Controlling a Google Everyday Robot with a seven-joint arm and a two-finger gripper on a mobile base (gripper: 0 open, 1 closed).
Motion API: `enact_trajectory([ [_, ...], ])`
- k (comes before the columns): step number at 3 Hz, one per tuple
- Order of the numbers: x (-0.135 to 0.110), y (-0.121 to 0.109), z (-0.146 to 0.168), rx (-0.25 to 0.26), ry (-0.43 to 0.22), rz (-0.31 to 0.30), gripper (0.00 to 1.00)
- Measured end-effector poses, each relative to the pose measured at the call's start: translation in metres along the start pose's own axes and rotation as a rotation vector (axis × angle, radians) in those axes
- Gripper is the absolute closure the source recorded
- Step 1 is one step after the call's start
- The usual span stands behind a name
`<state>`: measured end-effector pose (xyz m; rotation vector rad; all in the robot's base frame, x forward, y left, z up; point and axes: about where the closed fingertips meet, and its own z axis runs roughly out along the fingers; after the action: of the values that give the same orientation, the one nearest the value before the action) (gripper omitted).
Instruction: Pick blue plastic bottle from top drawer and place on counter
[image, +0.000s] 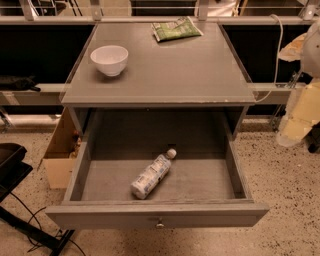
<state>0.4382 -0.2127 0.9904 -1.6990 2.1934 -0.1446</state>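
Observation:
The blue plastic bottle (151, 175) lies on its side in the open top drawer (157, 215), left of the middle, with its white cap pointing to the back right. The drawer is pulled fully out and its round knob (159, 223) faces me. The counter (200, 70) is the grey top above the drawer. Pale parts of my arm (303, 107) show at the right edge, beside the counter and well away from the bottle. My gripper itself is in view there too.
A white bowl (109, 59) stands on the counter's left back. A green snack packet (176, 29) lies at the back edge. A cardboard box (59, 155) sits on the floor left of the cabinet, and a black stand (12, 160) is at the far left.

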Motion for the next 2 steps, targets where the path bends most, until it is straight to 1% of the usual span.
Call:
enact_trajectory([
  [1, 0.000, 0.000, 0.000, 0.000, 0.000, 0.000, 0.00],
  [2, -0.010, -0.002, 0.015, -0.002, -0.010, -0.050, 0.00],
])
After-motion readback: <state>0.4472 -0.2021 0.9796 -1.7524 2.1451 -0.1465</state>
